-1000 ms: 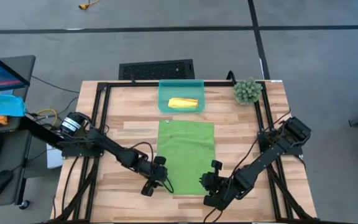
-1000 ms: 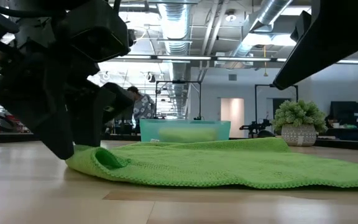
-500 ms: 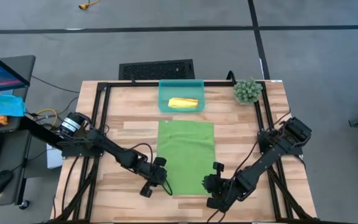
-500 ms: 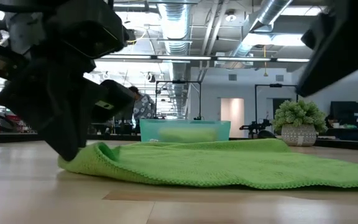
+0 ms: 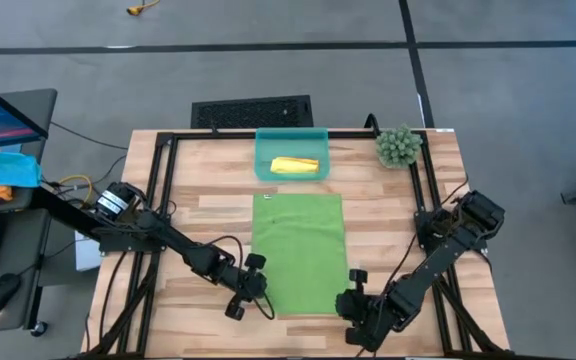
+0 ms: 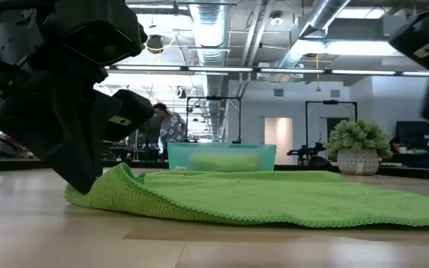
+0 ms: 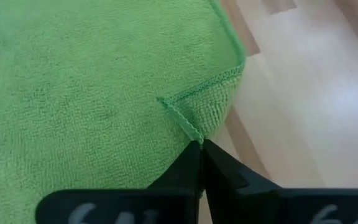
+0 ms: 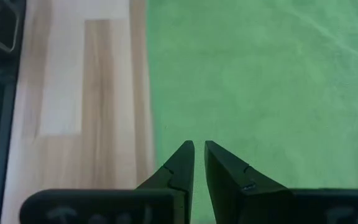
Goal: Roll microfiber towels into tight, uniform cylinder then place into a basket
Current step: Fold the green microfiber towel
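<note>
From the high view I count two towels and one basket. The green towel [image 5: 299,252] lies spread flat in the middle of the table, its long side running from 12 to 6 o'clock. The yellow towel [image 5: 295,166] already sits rolled inside the basket [image 5: 265,151], which stands just past the green towel's far edge at 12 o'clock. My left gripper [image 5: 253,296] is at the green towel's near corner at about 7 o'clock; my right gripper [image 5: 357,308] is just off the opposite near corner at about 5 o'clock. One potted plant [image 5: 398,146] stands at the table's 1 o'clock corner.

In the low view the near edge of the green towel [image 6: 274,197] bunches up into a soft ridge under the left gripper [image 6: 80,175], so I judge it light, limp and easy to drag: it will need a grip on both near corners to roll evenly.

The left wrist view settles the grip: the fingers [image 7: 188,171] are pressed together on the hemmed corner of the green towel [image 7: 92,87], which has folded over into a small flap there. That hem looks the firmest place to hold.

In the right wrist view the fingers [image 8: 180,165] stand only slightly apart with nothing between them, hovering over the green towel [image 8: 272,81] near its side edge, beside bare table [image 8: 79,87].
</note>
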Action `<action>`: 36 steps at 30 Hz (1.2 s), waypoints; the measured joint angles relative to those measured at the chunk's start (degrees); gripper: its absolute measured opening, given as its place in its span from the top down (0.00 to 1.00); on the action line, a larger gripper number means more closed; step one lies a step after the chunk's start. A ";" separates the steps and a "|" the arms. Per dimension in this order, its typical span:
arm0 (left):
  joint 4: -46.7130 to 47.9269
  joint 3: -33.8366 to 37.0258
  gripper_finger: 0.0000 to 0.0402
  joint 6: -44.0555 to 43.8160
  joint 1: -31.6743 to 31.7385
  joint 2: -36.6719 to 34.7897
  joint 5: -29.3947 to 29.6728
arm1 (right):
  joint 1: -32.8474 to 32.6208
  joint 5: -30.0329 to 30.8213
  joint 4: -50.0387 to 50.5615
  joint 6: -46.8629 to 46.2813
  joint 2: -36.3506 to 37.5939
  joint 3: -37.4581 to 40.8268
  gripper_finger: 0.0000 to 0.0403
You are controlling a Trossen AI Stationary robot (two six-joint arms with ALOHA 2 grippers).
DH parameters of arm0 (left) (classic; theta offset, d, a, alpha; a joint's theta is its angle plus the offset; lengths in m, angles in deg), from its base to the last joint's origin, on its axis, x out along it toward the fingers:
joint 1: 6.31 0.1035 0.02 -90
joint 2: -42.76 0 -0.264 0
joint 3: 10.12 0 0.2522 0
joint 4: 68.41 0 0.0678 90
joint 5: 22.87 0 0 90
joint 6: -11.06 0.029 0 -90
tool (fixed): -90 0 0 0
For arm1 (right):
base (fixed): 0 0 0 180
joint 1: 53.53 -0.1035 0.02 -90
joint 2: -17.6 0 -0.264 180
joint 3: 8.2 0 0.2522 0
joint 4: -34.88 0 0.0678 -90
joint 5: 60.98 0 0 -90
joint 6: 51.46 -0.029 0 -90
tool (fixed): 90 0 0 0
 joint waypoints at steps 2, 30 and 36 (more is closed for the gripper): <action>0.26 0.00 1.00 -1.00 -0.44 -0.22 0.63 | -0.89 0.05 0.00 -1.15 -0.67 -0.02 0.84; 6.39 -0.02 1.00 -4.58 -2.59 -3.72 7.62 | 2.54 -19.55 -0.81 -3.08 -7.56 -2.87 0.47; 6.56 -0.02 1.00 -5.19 -2.59 -3.72 7.60 | 3.05 -20.51 2.90 -1.76 -7.41 -3.92 0.42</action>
